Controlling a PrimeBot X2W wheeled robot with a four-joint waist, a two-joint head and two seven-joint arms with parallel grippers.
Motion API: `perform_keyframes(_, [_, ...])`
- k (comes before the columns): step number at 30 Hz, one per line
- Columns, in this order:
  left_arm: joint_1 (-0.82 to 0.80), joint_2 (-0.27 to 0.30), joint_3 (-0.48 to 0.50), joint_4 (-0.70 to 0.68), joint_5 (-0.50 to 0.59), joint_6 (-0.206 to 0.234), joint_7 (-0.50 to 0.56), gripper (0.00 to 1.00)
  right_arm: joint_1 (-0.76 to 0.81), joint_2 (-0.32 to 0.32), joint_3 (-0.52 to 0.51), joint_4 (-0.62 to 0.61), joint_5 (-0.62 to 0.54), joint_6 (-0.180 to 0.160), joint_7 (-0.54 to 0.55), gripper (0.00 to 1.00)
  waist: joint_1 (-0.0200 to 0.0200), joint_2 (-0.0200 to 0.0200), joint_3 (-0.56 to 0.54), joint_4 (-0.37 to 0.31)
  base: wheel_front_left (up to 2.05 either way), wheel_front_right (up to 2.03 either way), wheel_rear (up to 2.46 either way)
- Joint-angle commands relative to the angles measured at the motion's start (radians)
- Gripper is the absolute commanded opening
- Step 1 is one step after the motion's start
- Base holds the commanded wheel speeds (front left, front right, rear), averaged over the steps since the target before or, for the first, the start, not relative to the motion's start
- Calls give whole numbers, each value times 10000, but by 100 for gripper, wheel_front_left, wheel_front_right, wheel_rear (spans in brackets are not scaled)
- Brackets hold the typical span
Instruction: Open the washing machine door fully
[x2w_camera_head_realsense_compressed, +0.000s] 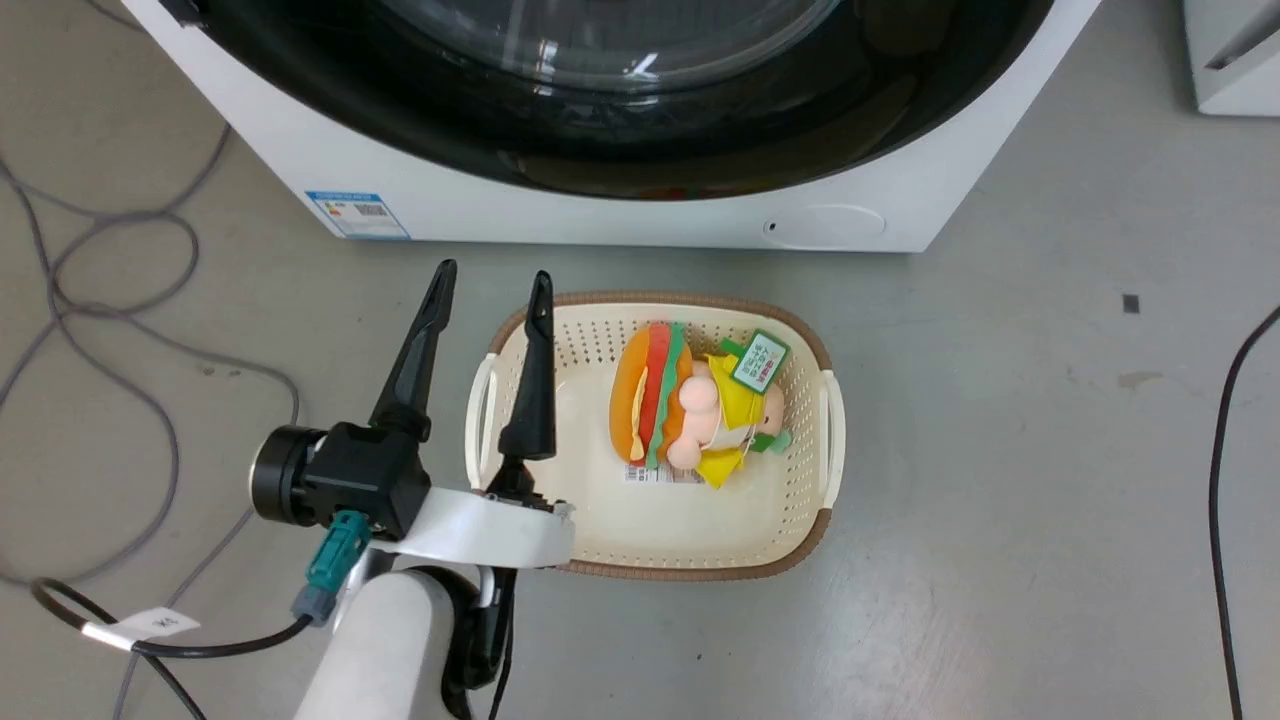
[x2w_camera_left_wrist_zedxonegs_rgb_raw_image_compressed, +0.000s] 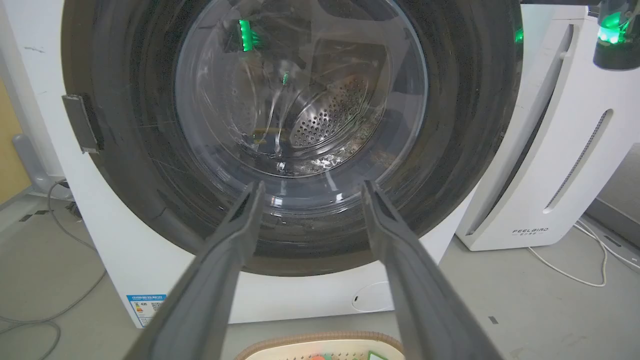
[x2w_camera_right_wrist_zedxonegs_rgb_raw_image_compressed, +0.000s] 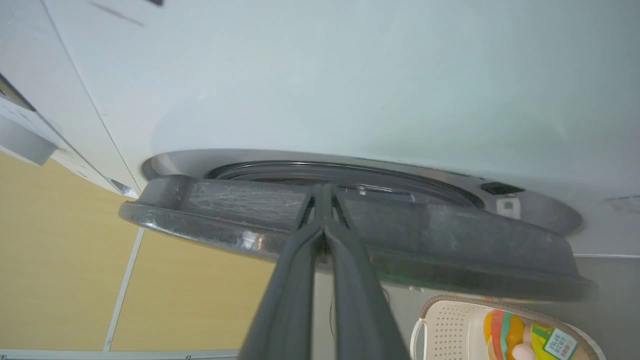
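Loose grey cables (x2w_camera_head_realsense_compressed: 150, 215) curl over the grey floor (x2w_camera_head_realsense_compressed: 1000, 450) on the left of the head view. Next to them the left end effector (x2w_camera_head_realsense_compressed: 495, 270) points up that view with its two dark fingers spread apart and nothing between them. One fingertip is over the bare floor and the other over the left rim of a cream basket (x2w_camera_head_realsense_compressed: 655, 520). A burger-shaped plush toy (x2w_camera_head_realsense_compressed: 670, 405) lies in the basket.

Beyond the basket stands the white washing machine (x2w_camera_head_realsense_compressed: 560, 205), with a blue label (x2w_camera_head_realsense_compressed: 357, 214) at its lower left corner and a small round white flap (x2w_camera_head_realsense_compressed: 825, 226) at its lower right. The washing machine door (x2w_camera_head_realsense_compressed: 620, 130) fills most of the machine's front, above the basket and clear of the left end effector.

In the left wrist view the left end effector (x2w_camera_left_wrist_zedxonegs_rgb_raw_image_compressed: 313, 184) is aimed at the lower half of the washing machine door (x2w_camera_left_wrist_zedxonegs_rgb_raw_image_compressed: 300, 100). The steel drum shows through the glass, and a grey metal plate (x2w_camera_left_wrist_zedxonegs_rgb_raw_image_compressed: 80, 122) sits on the door's left edge. A white slotted appliance (x2w_camera_left_wrist_zedxonegs_rgb_raw_image_compressed: 565, 150) stands just to the right of the machine.

In the right wrist view the washing machine door (x2w_camera_right_wrist_zedxonegs_rgb_raw_image_compressed: 240, 210) is seen edge-on. It stands a little off the machine's front, slightly ajar, with a metal ring showing in the gap. The right end effector (x2w_camera_right_wrist_zedxonegs_rgb_raw_image_compressed: 322, 189) has its fingers pressed together, with the tips at the door's outer edge. They do not grip the rim.
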Motion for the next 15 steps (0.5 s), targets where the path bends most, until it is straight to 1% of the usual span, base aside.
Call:
perform_keyframes(1, [-212,16,-60,-48,-45,51,-114,100,-379,58,165,241,288,10,74,0,-1,0,78,33,0,0,0])
perform_keyframes(10, [-255,16,-119,-34,-113,113,-114,100,-155,328,455,241,52,10,159,0,-1,0,141,51,0,0,0])
perform_keyframes(15, [-244,16,-112,-17,-76,106,-114,100,30,463,487,241,25,10,11,0,-1,0,154,4,0,0,0])
